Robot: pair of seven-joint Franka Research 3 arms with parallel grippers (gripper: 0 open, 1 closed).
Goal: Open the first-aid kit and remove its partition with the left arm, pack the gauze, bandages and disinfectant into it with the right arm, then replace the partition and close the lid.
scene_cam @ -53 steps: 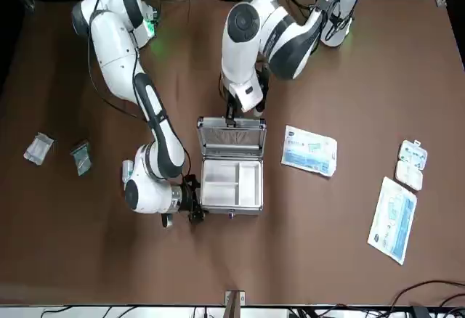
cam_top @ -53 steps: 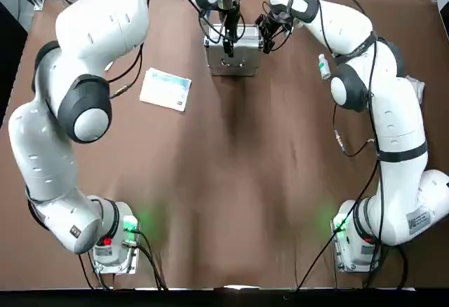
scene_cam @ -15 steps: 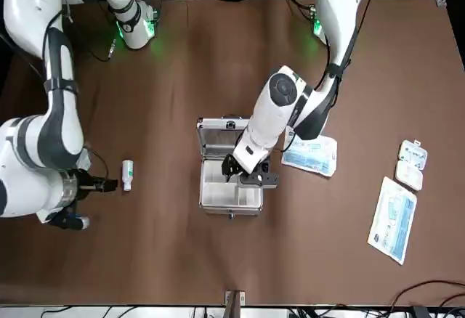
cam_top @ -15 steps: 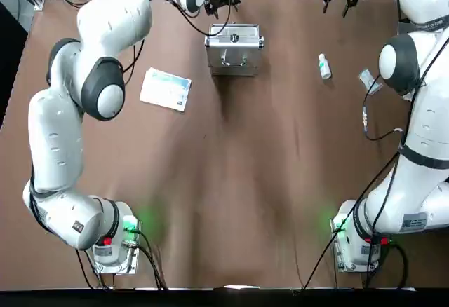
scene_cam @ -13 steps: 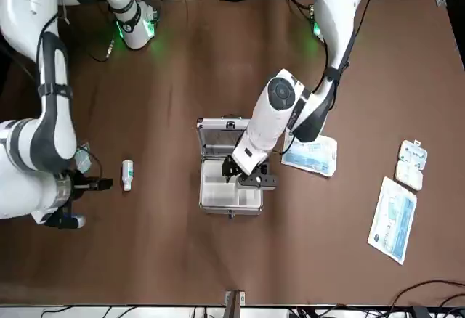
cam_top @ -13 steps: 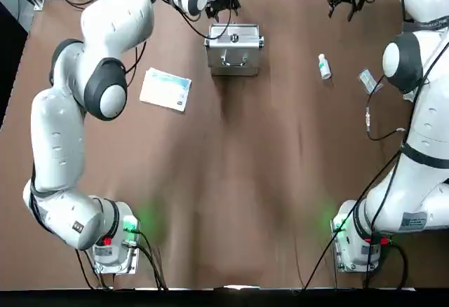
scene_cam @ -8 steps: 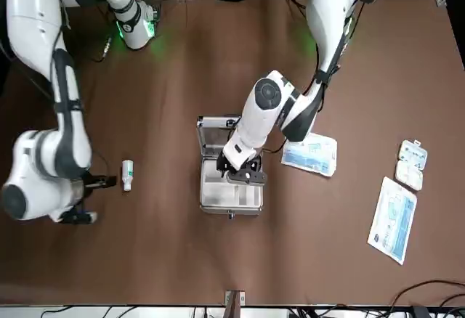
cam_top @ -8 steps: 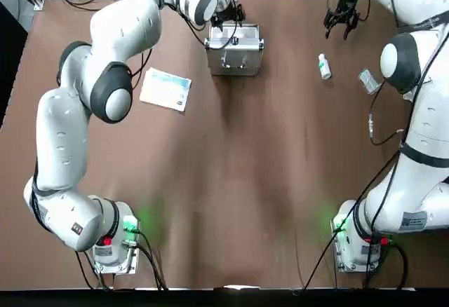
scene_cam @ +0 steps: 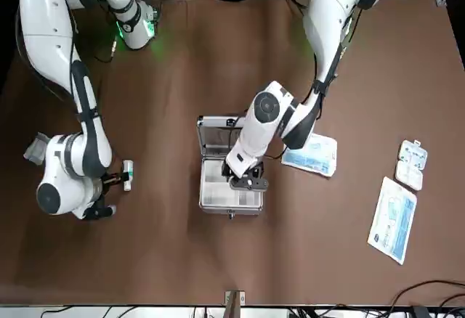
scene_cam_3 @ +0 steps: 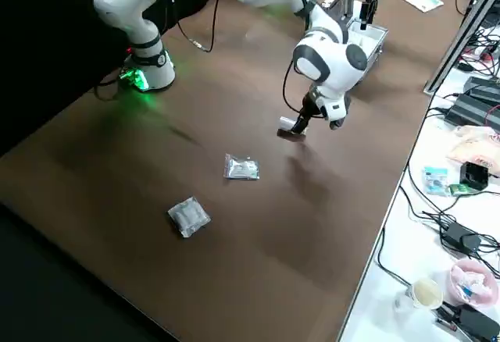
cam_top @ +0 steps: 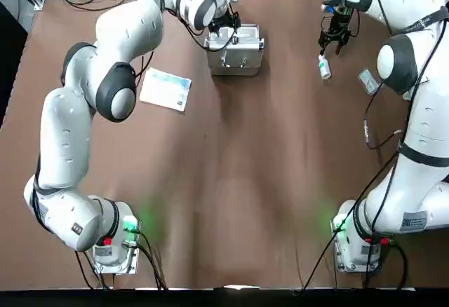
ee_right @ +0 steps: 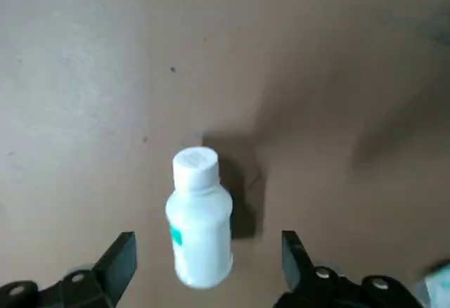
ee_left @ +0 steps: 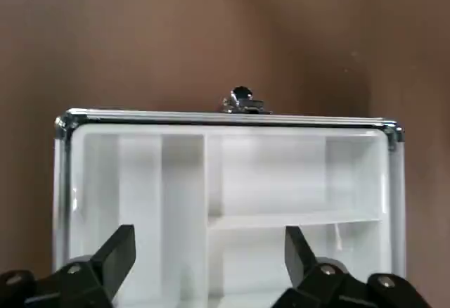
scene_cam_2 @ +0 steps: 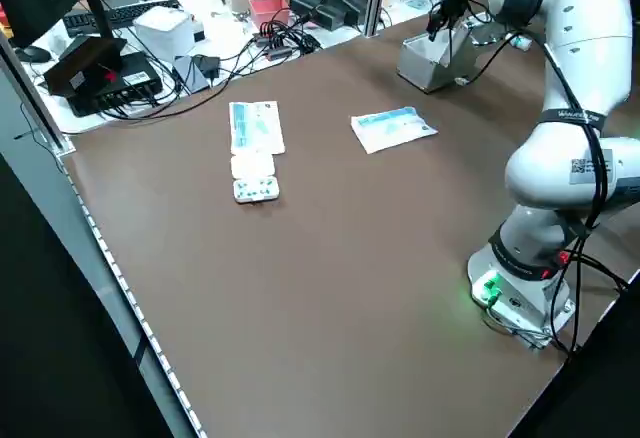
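Changes since half a second ago:
- Right gripper [cam_top: 330, 46]: has come down from a spot clear of the disinfectant [cam_top: 324, 67] to just above it. The fingers [ee_right: 119, 255] are spread wide, one on each side of the bottle, not touching it. The bottle lies on its side on the table [cam_top: 231, 181], well to the right of the case [scene_cam: 231, 180].
- Left gripper [scene_cam: 245, 177]: has sunk a little further over the case. Its fingers [ee_left: 121, 250] are spread wide above the partition [ee_left: 232, 202].
- Case, partition, packets: unmoved.

Task things:
- Case: silver, open, standing at the far middle of the table.
- Lid [scene_cam: 221, 137]: raised upright at the case's rear edge; its outer panel with the curved handle shows in the top view.
- Partition: pale white divided tray, seated inside the case, not yet lifted.
- Disinfectant: small white bottle, white cap, green band; the print on the band cannot be read.

Other things:
- Blue-and-white packet [cam_top: 165, 89]: flat on the table, left of the case; print too small to read.
- Two clear wrapped packets [scene_cam_3: 241, 168] [scene_cam_3: 188, 216]: on the table beyond the disinfectant, farther right of the case.
- Long printed packet [scene_cam_2: 256, 126] and blister pack [scene_cam_2: 254, 176]: well left of the case, near the table's edge; lettering illegible.
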